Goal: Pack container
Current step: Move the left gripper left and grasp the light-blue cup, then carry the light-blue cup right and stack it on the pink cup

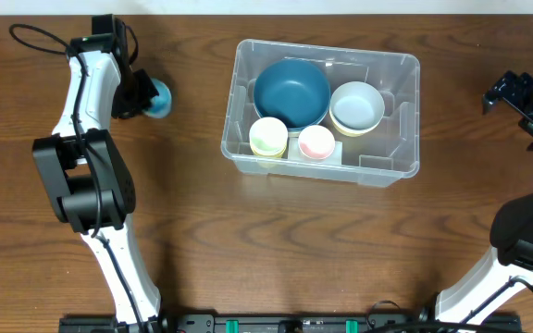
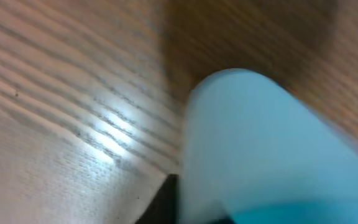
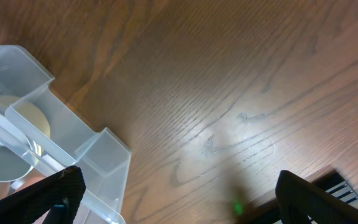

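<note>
The container (image 1: 403, 67), a clear plastic bin, stands at the table's middle back. It holds a dark blue bowl (image 1: 291, 91), a white bowl (image 1: 357, 106), a pale green cup (image 1: 268, 136) and a pink cup (image 1: 316, 142). My left gripper (image 1: 141, 94) is at the far left, shut on the rim of a light blue bowl (image 1: 160, 98). That bowl fills the lower right of the left wrist view (image 2: 260, 143), blurred, with one dark finger (image 2: 166, 202) beside it. My right gripper (image 1: 518, 96) is open and empty at the far right, with a corner of the container (image 3: 73, 140) to its left.
The wooden table (image 1: 276, 240) runs to a far edge behind the container. The right arm's base (image 1: 526, 236) stands at the right front and the left arm's base (image 1: 86, 180) at the left. A green light spot (image 3: 237, 207) lies on the wood.
</note>
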You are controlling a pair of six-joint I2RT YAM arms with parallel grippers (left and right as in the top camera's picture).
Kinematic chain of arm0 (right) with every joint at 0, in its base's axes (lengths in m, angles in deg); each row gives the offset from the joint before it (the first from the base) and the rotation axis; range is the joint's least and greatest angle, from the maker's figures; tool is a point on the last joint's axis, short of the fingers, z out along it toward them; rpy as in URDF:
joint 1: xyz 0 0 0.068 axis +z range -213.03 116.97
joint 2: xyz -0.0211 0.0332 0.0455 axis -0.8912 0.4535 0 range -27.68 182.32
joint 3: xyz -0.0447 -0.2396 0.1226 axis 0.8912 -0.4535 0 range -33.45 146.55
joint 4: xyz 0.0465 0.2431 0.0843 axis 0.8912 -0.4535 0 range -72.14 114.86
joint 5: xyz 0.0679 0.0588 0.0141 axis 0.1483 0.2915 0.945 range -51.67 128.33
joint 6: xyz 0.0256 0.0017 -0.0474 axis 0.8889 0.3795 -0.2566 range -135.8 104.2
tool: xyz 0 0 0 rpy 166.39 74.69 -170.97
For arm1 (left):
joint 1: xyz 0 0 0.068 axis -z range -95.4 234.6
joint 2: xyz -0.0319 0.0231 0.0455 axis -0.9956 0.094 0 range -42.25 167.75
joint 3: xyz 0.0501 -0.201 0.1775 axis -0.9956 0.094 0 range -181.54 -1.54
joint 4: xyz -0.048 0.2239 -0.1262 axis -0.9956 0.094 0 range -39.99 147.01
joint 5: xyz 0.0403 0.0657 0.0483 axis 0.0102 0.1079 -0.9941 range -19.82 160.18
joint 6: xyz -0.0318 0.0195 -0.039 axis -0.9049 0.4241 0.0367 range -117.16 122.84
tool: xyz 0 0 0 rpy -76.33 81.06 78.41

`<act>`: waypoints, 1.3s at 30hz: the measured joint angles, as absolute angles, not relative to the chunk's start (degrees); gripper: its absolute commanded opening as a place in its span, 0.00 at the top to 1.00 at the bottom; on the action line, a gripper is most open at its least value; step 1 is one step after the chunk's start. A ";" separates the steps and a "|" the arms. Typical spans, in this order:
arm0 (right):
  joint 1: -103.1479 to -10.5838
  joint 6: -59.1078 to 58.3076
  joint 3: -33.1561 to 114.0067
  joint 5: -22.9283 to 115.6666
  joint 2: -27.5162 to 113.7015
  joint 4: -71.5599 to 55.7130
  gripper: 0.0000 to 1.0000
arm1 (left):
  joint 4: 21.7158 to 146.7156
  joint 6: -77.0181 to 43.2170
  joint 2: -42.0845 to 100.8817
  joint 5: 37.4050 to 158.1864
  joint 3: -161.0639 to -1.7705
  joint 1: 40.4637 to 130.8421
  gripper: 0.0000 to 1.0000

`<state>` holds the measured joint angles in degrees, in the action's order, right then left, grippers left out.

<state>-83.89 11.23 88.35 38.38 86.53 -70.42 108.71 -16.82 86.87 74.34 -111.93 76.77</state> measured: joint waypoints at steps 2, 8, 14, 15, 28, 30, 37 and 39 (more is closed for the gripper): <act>-83.89 11.23 88.35 38.38 86.53 -70.42 0.01 | 109.71 -16.80 86.87 74.34 -111.93 76.77 0.94; -83.89 11.23 88.35 38.38 86.53 -70.42 0.01 | 111.48 -16.82 85.58 74.32 -111.91 76.96 0.94; -83.91 11.23 88.35 38.38 86.53 -70.42 0.01 | 109.17 -16.82 72.45 74.85 -112.08 79.98 0.94; -83.89 11.23 88.35 38.38 86.53 -70.42 0.01 | 108.90 -16.82 69.01 75.52 -112.67 81.20 0.94; -83.89 11.23 88.35 38.38 86.53 -70.40 0.01 | 107.99 -10.86 48.16 73.34 -117.85 119.72 0.94; -83.89 11.23 88.35 38.38 86.53 -70.40 0.01 | 109.47 -10.57 51.20 71.04 -117.66 122.32 0.94; -83.89 11.23 88.35 38.38 86.53 -70.42 0.01 | 113.62 -10.33 64.53 67.46 -116.30 123.94 0.94; -83.91 11.23 88.35 38.38 86.53 -70.42 0.01 | 113.69 -10.22 67.38 66.96 -116.28 123.80 0.94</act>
<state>-83.91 11.23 88.35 38.38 86.53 -70.42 113.69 -10.22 67.38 66.96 -116.28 123.80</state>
